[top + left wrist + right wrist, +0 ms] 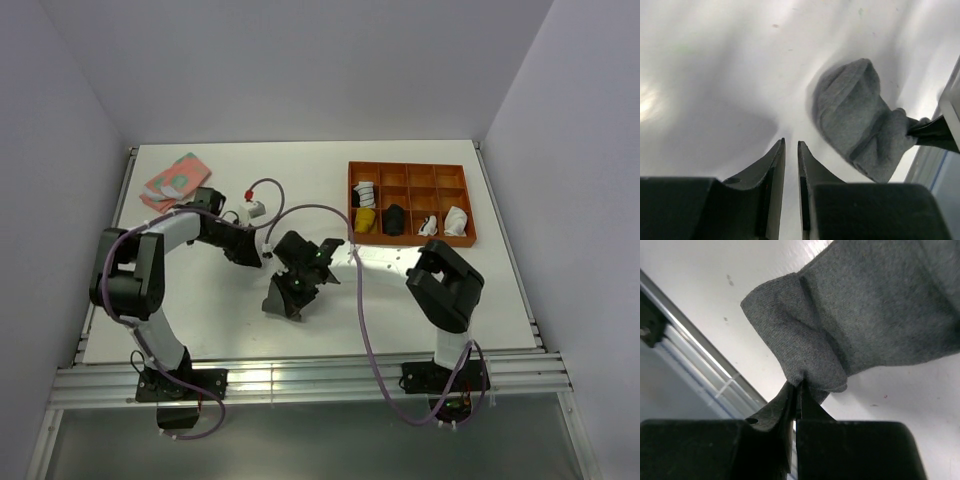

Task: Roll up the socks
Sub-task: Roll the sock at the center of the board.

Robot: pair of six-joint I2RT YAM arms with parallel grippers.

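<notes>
The plain grey sock [284,298] hangs bunched above the table near the middle. My right gripper [303,272] is shut on a fold at its edge; in the right wrist view [800,385] the jaws pinch the grey sock [875,305] with no gap. My left gripper [264,254] is just left of it, empty, its jaws [791,145] almost together with a narrow gap. In the left wrist view the grey sock [860,115] lies ahead and to the right, apart from my fingers. The striped sock is not seen on the table.
An orange divided tray [410,236] at the back right holds several rolled bundles. A pink patterned cloth [175,180] lies at the back left. The table's metal front rail [700,360] runs close below the held sock.
</notes>
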